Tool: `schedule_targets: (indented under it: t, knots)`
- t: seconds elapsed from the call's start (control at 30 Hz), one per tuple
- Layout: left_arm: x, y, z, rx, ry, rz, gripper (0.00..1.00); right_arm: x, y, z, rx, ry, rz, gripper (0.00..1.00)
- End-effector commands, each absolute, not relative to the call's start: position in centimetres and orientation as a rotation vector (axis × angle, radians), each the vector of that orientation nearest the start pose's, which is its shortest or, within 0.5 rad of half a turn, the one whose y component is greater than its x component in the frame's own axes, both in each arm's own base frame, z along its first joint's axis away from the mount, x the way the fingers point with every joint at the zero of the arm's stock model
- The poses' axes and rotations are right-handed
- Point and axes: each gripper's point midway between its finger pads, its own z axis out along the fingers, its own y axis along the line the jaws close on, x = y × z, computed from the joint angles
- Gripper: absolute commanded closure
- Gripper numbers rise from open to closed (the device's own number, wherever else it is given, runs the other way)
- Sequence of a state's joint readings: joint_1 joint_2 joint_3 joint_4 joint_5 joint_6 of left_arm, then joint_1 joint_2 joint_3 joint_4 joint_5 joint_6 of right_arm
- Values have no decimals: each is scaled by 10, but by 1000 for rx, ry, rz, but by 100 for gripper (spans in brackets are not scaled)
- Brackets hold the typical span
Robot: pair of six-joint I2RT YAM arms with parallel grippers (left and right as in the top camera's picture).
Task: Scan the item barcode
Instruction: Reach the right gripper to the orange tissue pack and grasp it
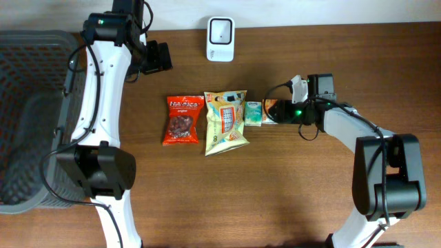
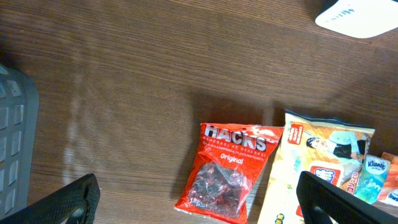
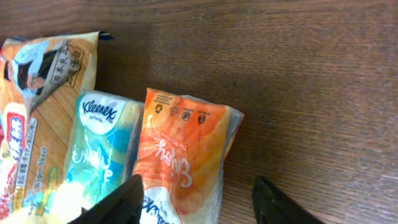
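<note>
Orange packet [image 3: 186, 149] is straddled by the right gripper [image 3: 198, 190], jaws half-open, not clamped yet. Left gripper [image 2: 198, 186] is spread wide, empty.

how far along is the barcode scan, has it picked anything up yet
Done: only the approach. The right jaws straddle the orange pack, not clamped, with a gap on one side. In hand: that grasp. Left: lift the pack and show its barcode to the white scanner. The Hacks bag, snack bag and Kleenex pack lie in their row; the left jaws hang open and empty.
</note>
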State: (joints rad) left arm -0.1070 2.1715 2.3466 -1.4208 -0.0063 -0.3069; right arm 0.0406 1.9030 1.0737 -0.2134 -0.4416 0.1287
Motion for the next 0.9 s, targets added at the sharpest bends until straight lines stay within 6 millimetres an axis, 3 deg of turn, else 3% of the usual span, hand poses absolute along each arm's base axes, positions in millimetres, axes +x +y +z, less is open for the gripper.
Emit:
schedule_targets:
  t: [0.0, 0.23, 0.3, 0.33, 0.4, 0.43, 0.53, 0.6, 0.7, 0.87]
  knots:
    - [477, -52, 198, -273, 2811, -95, 1, 431, 88, 20, -16, 2601, 628, 47]
    - [477, -52, 198, -273, 2812, -95, 1, 426, 96, -2, -20, 2634, 705, 49]
    - [477, -52, 198, -273, 2811, -95, 1, 424, 100, 0, -31, 2628, 746, 73]
    - [477, -52, 198, -273, 2811, -95, 1, 423, 106, 3, -43, 2618, 796, 81]
    - [477, -52, 198, -273, 2812, -95, 1, 422, 116, 21, -66, 2555, 988, 96]
    - [477, -52, 198, -273, 2812, -95, 1, 422, 117, 30, -71, 2517, 1081, 96]
    - [477, -52, 198, -273, 2812, -95, 1, 405, 108, 101, -108, 2183, 1667, 96]
    - [477, -52, 198, -273, 2812, -95, 1, 394, 97, 132, -163, 1998, 1858, 96]
    - [477, -52, 198, -273, 2811, -95, 1, 389, 105, 134, -188, 1991, 1891, 96]
    - [477, -52, 198, -273, 2812, -95, 1, 375, 181, 146, -414, 2026, 2001, 96]
